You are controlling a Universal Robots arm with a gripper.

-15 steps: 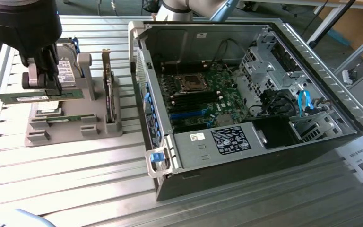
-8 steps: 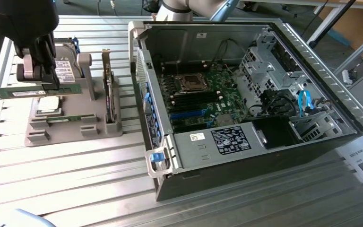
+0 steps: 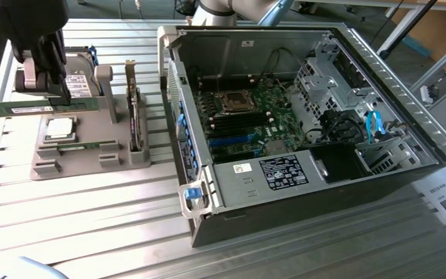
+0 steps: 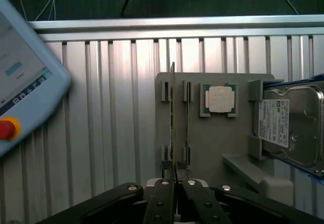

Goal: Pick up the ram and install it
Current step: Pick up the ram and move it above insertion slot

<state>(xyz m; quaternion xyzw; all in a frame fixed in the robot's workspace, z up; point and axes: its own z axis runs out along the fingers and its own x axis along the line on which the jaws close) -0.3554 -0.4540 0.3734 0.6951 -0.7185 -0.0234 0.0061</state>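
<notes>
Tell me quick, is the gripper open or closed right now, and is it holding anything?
The gripper: closed, holding the ram, clamped near the middle of the green stick.

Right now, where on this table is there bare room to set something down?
The table is bare at the exterior view's lower left, bordered by the gray tray and the computer case, and between tray and handheld screen. The tray is crowded with parts; the jaws hold the memory stick over it.
</notes>
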